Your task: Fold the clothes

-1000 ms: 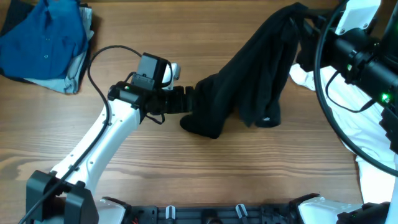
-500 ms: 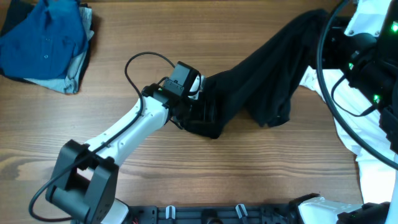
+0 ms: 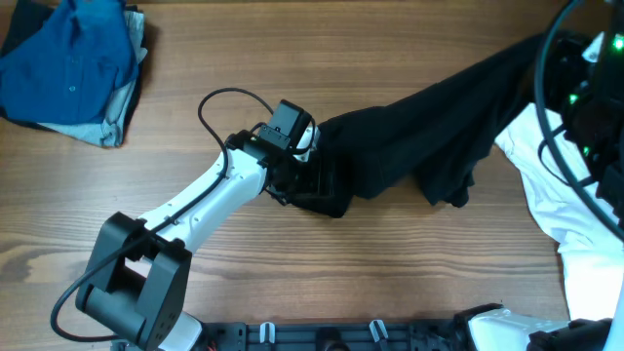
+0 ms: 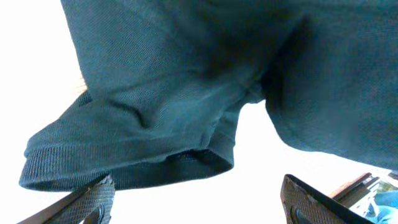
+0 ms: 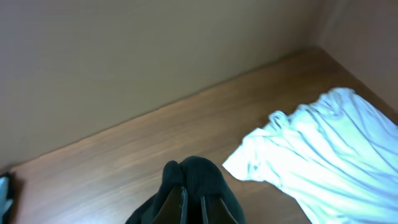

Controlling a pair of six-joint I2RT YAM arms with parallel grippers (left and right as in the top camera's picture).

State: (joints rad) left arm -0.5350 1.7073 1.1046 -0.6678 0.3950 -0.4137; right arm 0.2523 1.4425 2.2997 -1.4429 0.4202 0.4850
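The clothes, a black T-shirt (image 3: 419, 122), hang stretched across the table from the middle to the upper right. In the right wrist view my right gripper (image 5: 192, 190) is shut on a bunched fold of the black T-shirt (image 5: 205, 174), held above the wood. My left gripper (image 3: 317, 180) sits at the shirt's low left end. In the left wrist view the left gripper (image 4: 199, 202) is open, its fingertips (image 4: 93, 199) wide apart. A hemmed edge of the shirt (image 4: 155, 124) hangs just above them and brushes the left fingertip.
A blue buttoned shirt (image 3: 68, 58) lies on other folded garments at the back left corner. A white T-shirt (image 3: 575, 224) is spread along the right edge, seen also as the white T-shirt (image 5: 323, 149) below my right gripper. My right arm (image 3: 595, 97) and its cables hang over it.
My right gripper has drawn the black shirt further right, stretching it out longer. My left arm swung right to the shirt's low end a second ago and has since held still.
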